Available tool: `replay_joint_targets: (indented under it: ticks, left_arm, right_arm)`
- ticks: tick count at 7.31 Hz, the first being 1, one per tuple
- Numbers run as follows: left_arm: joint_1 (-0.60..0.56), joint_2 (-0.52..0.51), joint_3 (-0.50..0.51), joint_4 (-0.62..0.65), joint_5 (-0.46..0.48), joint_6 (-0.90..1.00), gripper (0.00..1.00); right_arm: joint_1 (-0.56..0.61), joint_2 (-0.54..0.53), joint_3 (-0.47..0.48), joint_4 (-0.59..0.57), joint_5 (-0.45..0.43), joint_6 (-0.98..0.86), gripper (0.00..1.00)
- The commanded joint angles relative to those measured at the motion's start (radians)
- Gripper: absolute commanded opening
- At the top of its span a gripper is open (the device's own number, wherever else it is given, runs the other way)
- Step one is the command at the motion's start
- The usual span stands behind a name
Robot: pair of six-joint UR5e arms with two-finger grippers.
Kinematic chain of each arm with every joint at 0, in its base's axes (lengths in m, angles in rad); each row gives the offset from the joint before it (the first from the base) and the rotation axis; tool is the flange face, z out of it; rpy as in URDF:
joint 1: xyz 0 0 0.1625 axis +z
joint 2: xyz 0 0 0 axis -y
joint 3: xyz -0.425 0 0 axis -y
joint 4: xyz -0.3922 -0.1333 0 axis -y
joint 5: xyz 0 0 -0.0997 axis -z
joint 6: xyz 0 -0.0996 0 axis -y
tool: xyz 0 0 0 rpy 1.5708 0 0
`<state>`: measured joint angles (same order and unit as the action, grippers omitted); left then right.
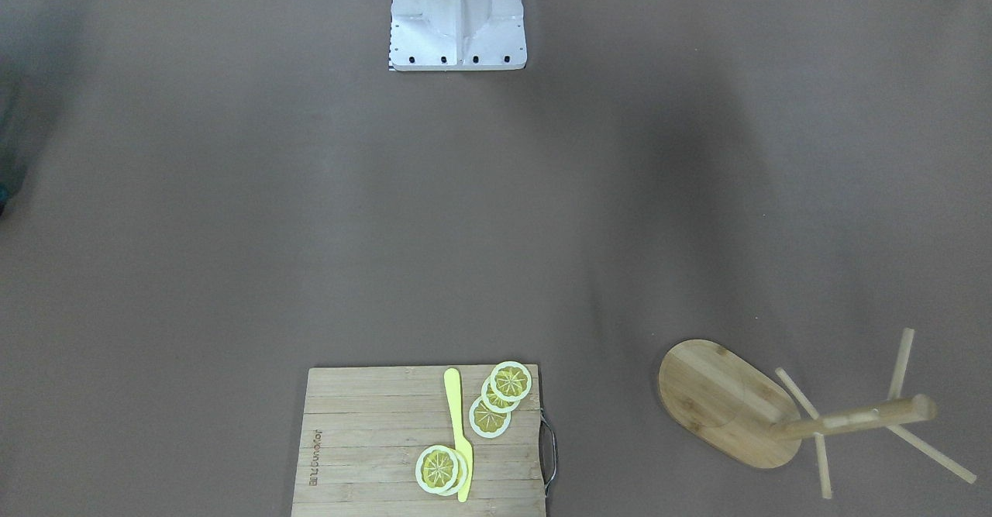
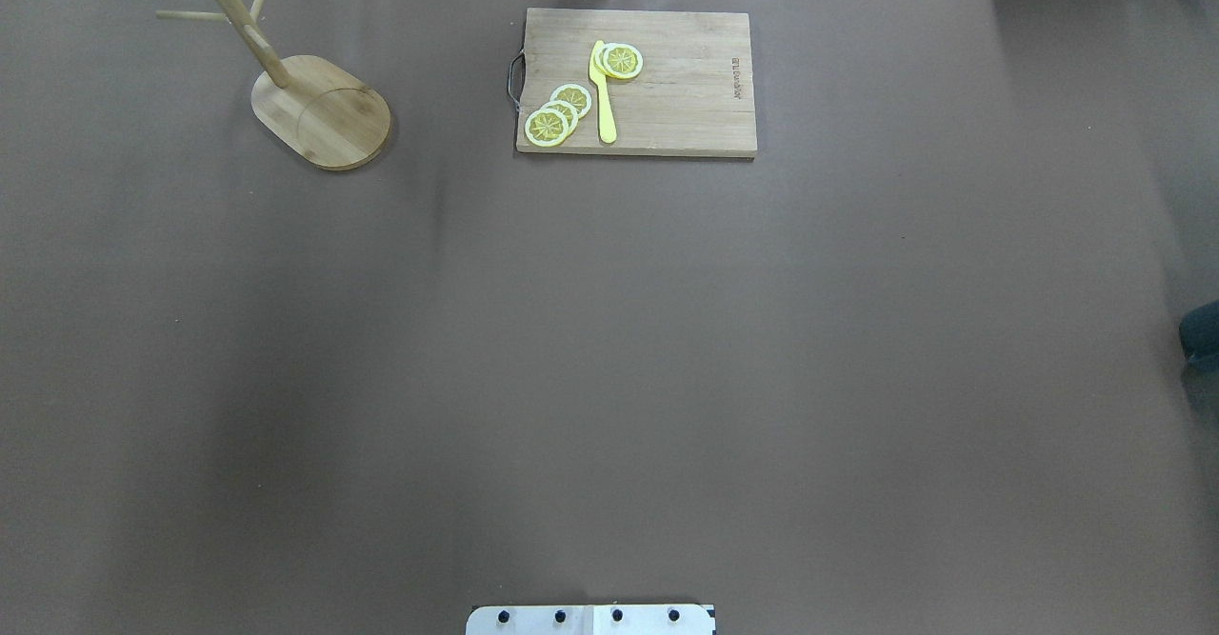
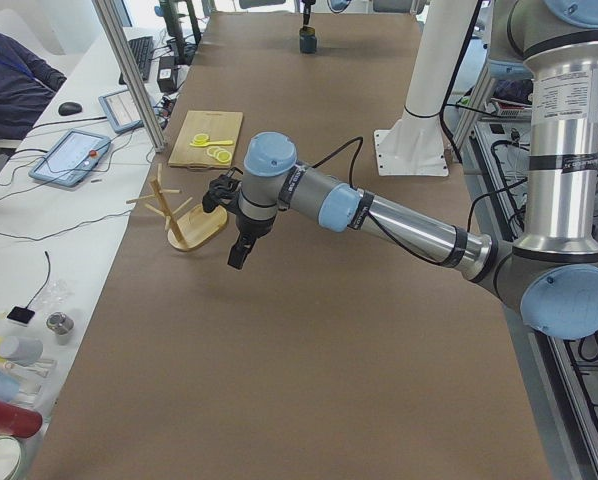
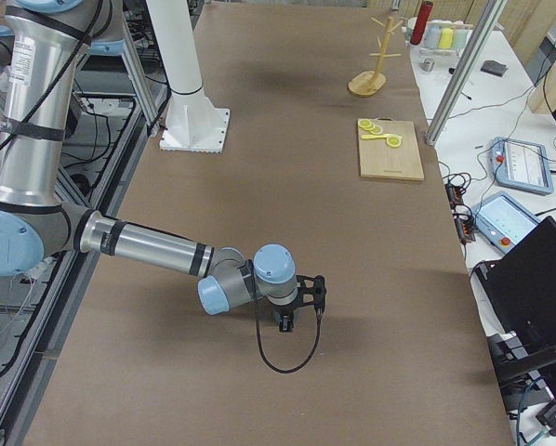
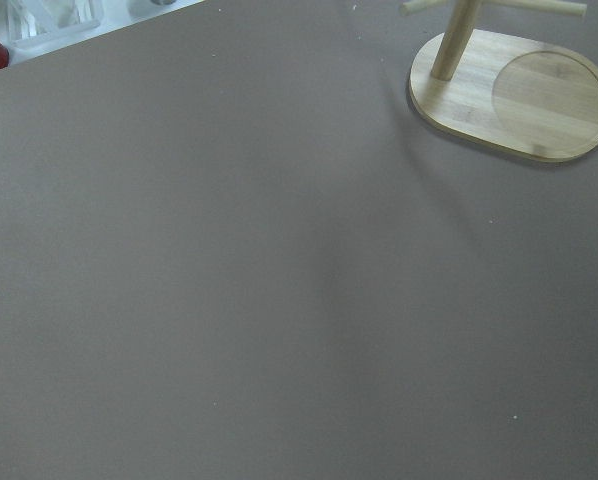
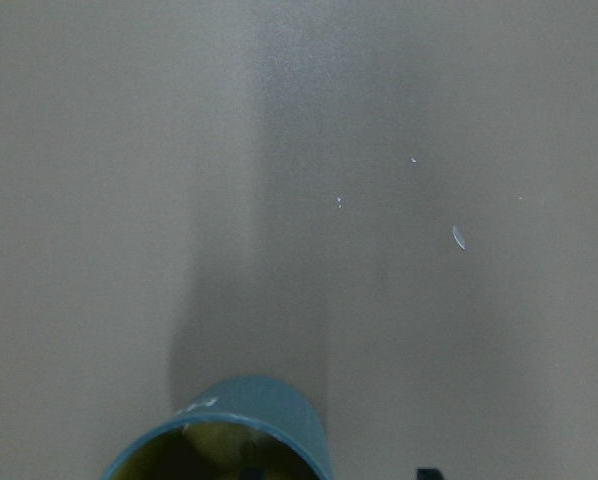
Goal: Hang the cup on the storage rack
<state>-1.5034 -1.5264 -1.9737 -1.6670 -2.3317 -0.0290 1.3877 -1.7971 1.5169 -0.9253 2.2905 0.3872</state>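
The dark slate-blue cup (image 6: 219, 432) with a yellow-green inside stands upright on the brown table, at the bottom edge of the right wrist view. It also shows far off in the exterior left view (image 3: 308, 42). My right gripper (image 4: 288, 316) hangs right over the cup; it is partly open; I cannot tell whether it is closing. The bamboo storage rack (image 2: 320, 109) stands upright at the far left of the table, with bare pegs. My left gripper (image 3: 237, 256) hovers above the table near the rack (image 3: 197, 226); I cannot tell its state.
A slatted cutting board (image 2: 636, 83) with lemon slices (image 2: 556, 116) and a yellow knife (image 2: 604, 92) lies at the far middle edge. The robot's white base (image 1: 457, 21) stands at the near edge. A desk with tablets (image 3: 69, 155) runs along the far side of the table.
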Motion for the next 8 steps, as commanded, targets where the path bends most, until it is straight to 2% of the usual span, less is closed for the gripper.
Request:
replay_joint_targets:
  ticks: [1, 2, 5, 8]
  left_arm:
    - [0.0, 0.0, 0.001, 0.0, 0.0, 0.0, 0.99]
    - [0.0, 0.0, -0.001, 0.001, 0.0, 0.0, 0.99]
    - [0.0, 0.0, -0.001, 0.0, 0.0, 0.003, 0.99]
    - [0.0, 0.002, 0.01, -0.04, 0.002, 0.001, 0.99]
  right_arm:
    - [-0.002, 0.001, -0.003, 0.003, 0.015, 0.002, 0.05]
    - [-0.002, 0.001, -0.003, 0.002, 0.017, 0.004, 0.0]
    - [-0.001, 0.014, 0.029, -0.001, 0.062, 0.06, 0.0]
    - [-0.002, 0.048, 0.17, -0.007, 0.073, 0.477, 0.0]
